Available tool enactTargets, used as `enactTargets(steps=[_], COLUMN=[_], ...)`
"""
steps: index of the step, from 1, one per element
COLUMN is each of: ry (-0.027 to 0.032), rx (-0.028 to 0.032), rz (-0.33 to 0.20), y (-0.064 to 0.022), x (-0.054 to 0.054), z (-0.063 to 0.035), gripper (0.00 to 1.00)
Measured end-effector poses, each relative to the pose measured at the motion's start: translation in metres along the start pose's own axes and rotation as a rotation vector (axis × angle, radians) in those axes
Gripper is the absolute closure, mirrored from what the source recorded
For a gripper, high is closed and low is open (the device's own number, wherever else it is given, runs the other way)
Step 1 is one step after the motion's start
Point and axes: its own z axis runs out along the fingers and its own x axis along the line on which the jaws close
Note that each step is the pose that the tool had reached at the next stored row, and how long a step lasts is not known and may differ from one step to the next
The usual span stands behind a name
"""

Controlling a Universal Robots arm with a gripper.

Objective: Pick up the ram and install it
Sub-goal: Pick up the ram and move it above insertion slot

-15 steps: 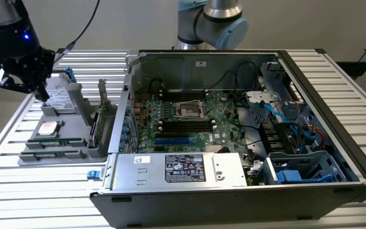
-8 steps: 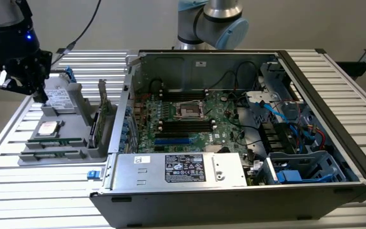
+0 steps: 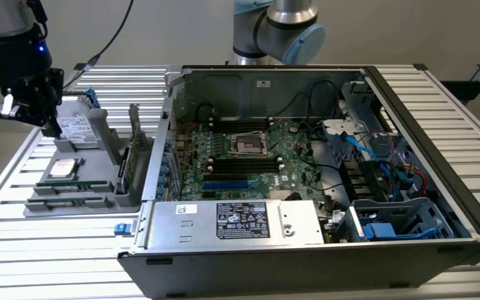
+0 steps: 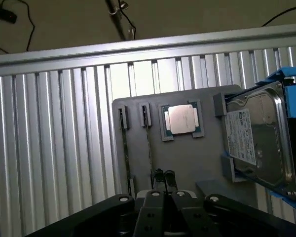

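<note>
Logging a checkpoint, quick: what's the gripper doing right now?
Gripper: closed, nothing visibly held, poised over the grey tray.

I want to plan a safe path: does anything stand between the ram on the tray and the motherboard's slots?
Yes. Between the ram and the black motherboard slots rises the computer case's side wall, with an upright part standing at the tray's edge before it. The case is open on top.

The table [image 3: 40, 250] is ribbed metal, the tray [image 4: 187, 168] matt plastic.
</note>
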Motion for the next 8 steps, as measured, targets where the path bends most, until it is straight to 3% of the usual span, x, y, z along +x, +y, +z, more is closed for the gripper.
enactTargets(steps=[4,6,8], ry=[0.0031,0.0030,0.0028], rx=[0.0006,0.0007,0.0010], rz=[-0.024,-0.024,-0.024], y=[0.0009,0.0009,0.0009], x=[0.0000,0.0001,0.0001], z=[0.0000,0.0001,0.0007], gripper=[0.89,0.76,0.76])
